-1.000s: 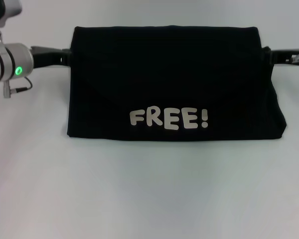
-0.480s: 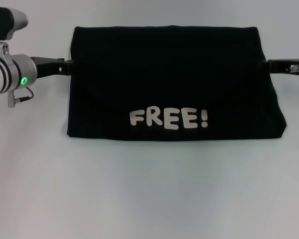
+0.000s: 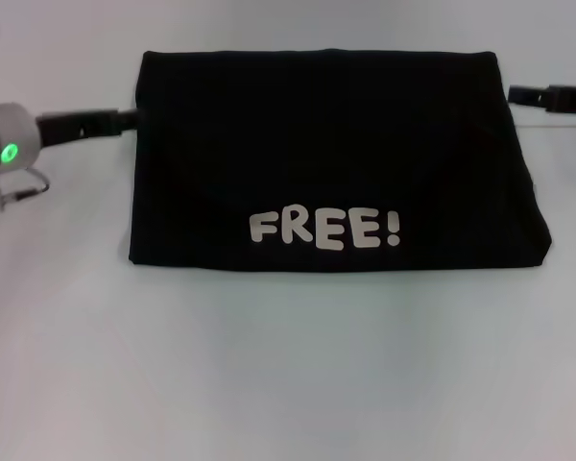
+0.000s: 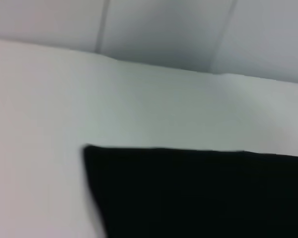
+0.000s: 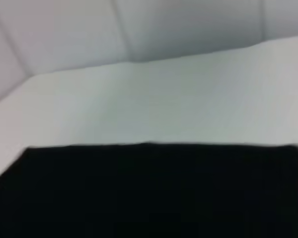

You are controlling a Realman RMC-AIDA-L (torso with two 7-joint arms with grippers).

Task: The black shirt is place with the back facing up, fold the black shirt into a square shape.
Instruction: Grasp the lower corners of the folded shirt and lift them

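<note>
The black shirt [image 3: 326,144] lies flat on the white table as a wide folded rectangle, with pale "FREE!" lettering [image 3: 324,230] near its front edge. My left gripper [image 3: 130,119] reaches in from the left, and its tip meets the shirt's left edge near the far corner. On the other side, my right gripper [image 3: 515,93] sits just off the shirt's far right corner. In the left wrist view the shirt [image 4: 198,193] shows as a black corner. In the right wrist view the shirt [image 5: 154,193] appears as a black band with a straight far edge.
White table [image 3: 288,365] stretches in front of the shirt and to both sides. A pale wall [image 4: 164,29] rises behind the table's far edge.
The left arm has drawn back toward the left, its wrist sliding out of the picture. The right gripper has moved up toward the far right corner. The shirt has not moved.
</note>
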